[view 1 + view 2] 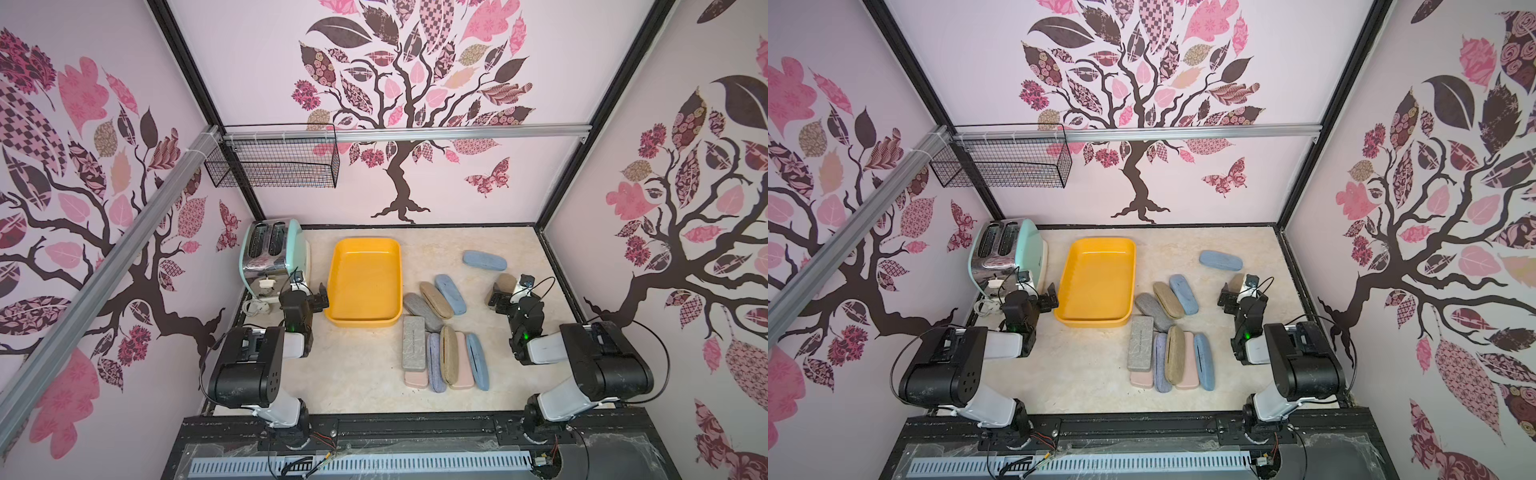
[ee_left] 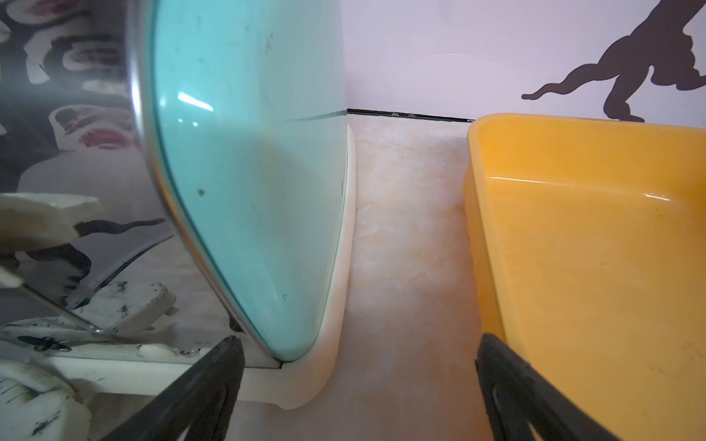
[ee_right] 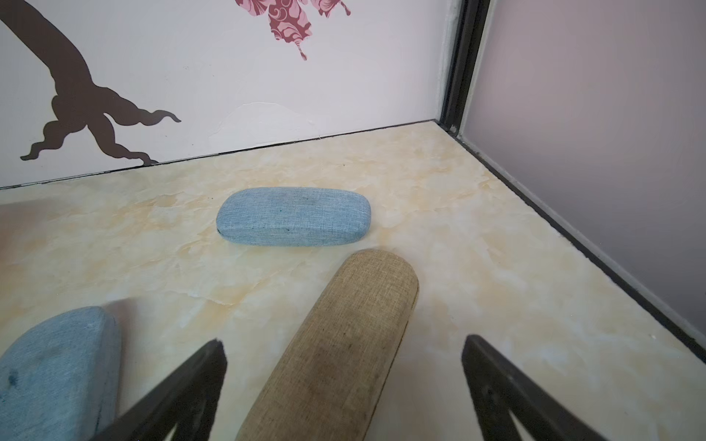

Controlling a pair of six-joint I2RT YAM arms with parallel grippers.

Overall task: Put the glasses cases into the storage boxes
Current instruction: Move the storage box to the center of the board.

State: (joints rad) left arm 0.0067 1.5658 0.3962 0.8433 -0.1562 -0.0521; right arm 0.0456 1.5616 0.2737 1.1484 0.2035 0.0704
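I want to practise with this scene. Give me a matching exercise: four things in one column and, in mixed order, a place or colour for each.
Things
1. tray
2. toaster
3. wire basket
4. tan case

Places or colours
A. hangs from the rail
B. lies at the open right gripper
C. orange-yellow
D. stands in the back left corner

Pairs: 1-C, 2-D, 3-A, 4-B

Our left arm (image 1: 249, 365) rises from the near left corner, folds at the elbow and reaches toward the far side. The left tool (image 1: 321, 297) hangs low, pointing far, its black fingers (image 2: 214, 382) spread wide apart. Our right arm (image 1: 602, 361) mirrors that pose from the near right corner. The right tool (image 1: 498, 297) is also low and far-pointing, with its fingers (image 3: 504, 385) fully parted.
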